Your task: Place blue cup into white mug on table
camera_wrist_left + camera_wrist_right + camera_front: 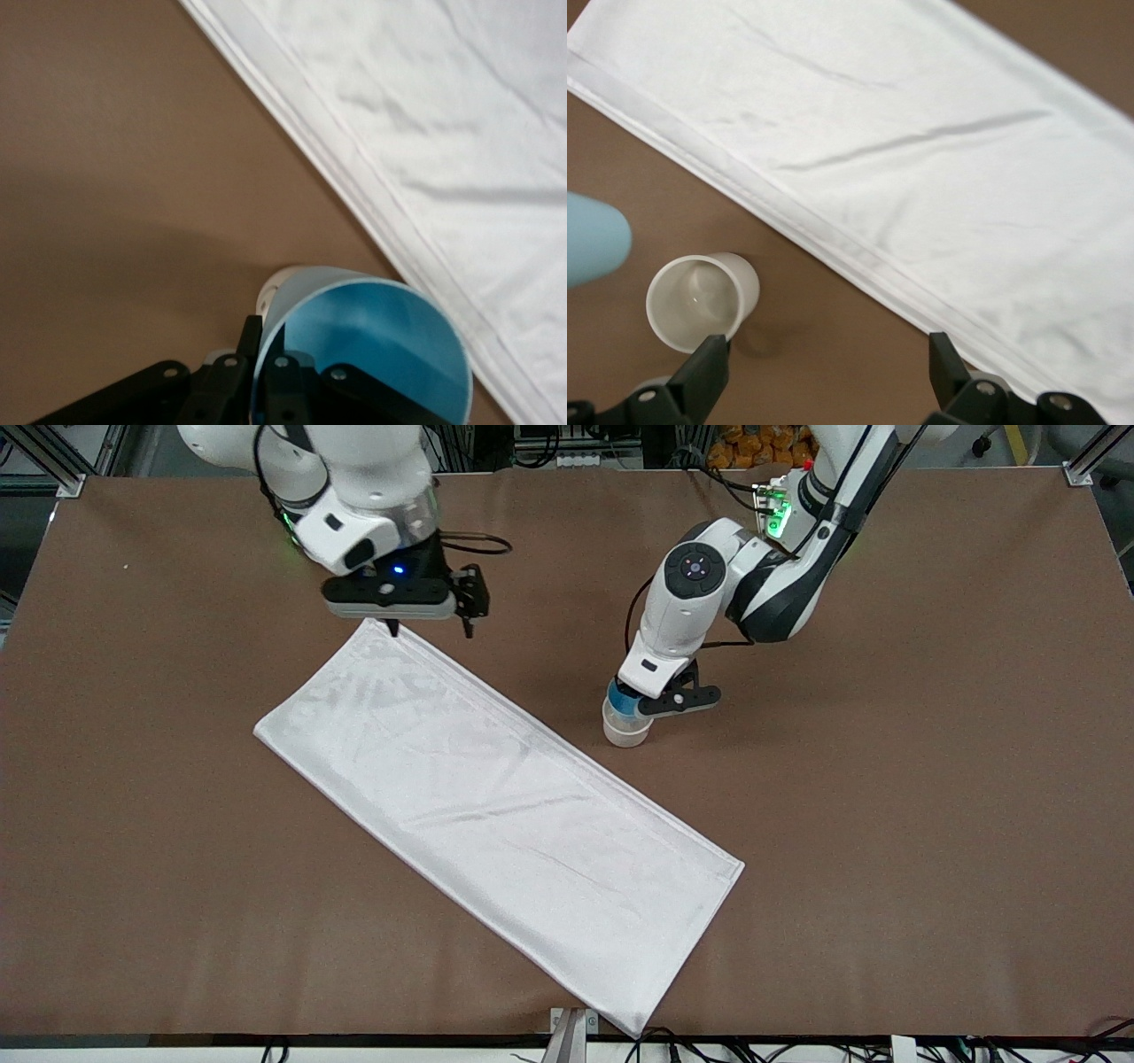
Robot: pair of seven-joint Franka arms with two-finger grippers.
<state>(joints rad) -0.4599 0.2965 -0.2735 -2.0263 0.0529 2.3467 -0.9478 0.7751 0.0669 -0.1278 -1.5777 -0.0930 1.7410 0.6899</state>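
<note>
- A large white cloth (496, 815) lies nearest the front camera, spread slantwise across the table (930, 824)
- Farther from the camera, just off the cloth's long edge, the white mug (627, 728) stands upright on the table toward the left arm's end
- The left gripper (631, 701) hangs directly over the mug, pinching the blue cup (625, 701) by its rim wall, one finger inside and one outside; the cup's base is still clear of the mug's mouth
- The cup looks like light, stiff, smooth plastic, so a rim pinch suits it, though it could slip or tilt
- The right gripper (430, 631) moves quickly over the cloth's farthest corner, fingers spread and empty
</note>
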